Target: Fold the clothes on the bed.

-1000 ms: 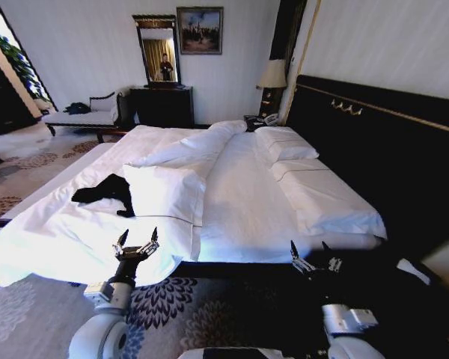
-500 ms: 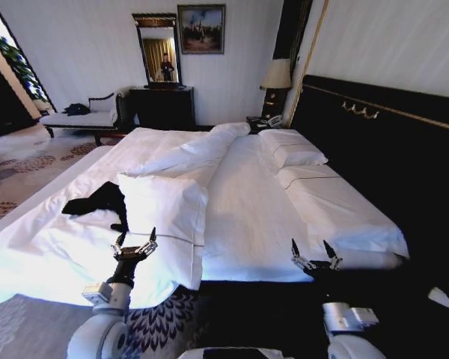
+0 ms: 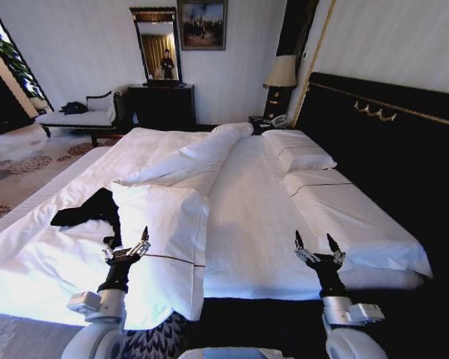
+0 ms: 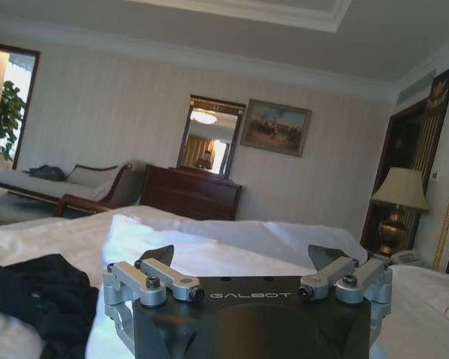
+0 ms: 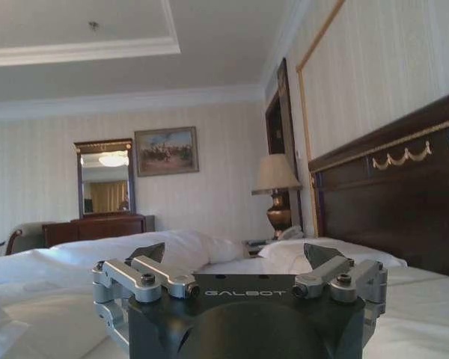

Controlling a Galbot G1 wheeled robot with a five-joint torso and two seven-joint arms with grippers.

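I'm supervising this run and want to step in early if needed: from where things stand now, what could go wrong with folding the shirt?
1. The black T-shirt lies crumpled, partly tucked behind a white pillow, so a grab may catch white bedding too.
2. It sits left of the open left gripper; the open right gripper hovers over the headboard side of the bed, so a two-arm grasp looks like a stretch.
3. The bunched fabric hides sleeves and hem, so picking corners may fail.

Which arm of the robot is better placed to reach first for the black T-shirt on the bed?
Probably the left. The left gripper, open, hangs over the bed just beside the crumpled black T-shirt. The right gripper, also open, is over the headboard side, far from the shirt.
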